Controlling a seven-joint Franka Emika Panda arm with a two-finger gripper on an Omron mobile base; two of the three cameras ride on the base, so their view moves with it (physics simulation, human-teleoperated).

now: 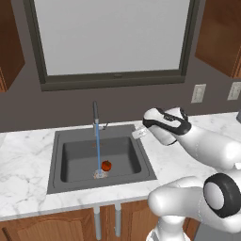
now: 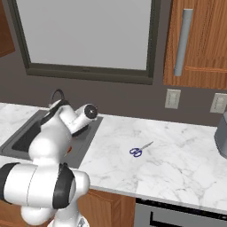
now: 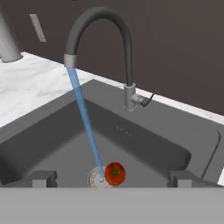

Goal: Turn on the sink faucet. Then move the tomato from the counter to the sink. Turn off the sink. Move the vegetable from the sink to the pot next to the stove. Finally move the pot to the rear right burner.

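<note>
— Gripper [image 3: 112,178] first: how does it stand?
— Jaws spread wide, holding and touching nothing; it hangs above the sink [image 3: 183,131].
— Counts?
— One tomato [image 3: 115,173] on the basin floor beside the drain; one faucet [image 3: 100,26], one stream running; one pair of scissors [image 2: 140,149].
— Anything hidden?
— Arm covers part of the sink in the right base view.

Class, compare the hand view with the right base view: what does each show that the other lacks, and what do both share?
Hand view alone: the faucet running a blue water stream onto the drain beside the tomato. Right base view alone: blue-handled scissors on the counter. Shared: the grey sink, partly hidden behind the arm in the right base view.
</note>
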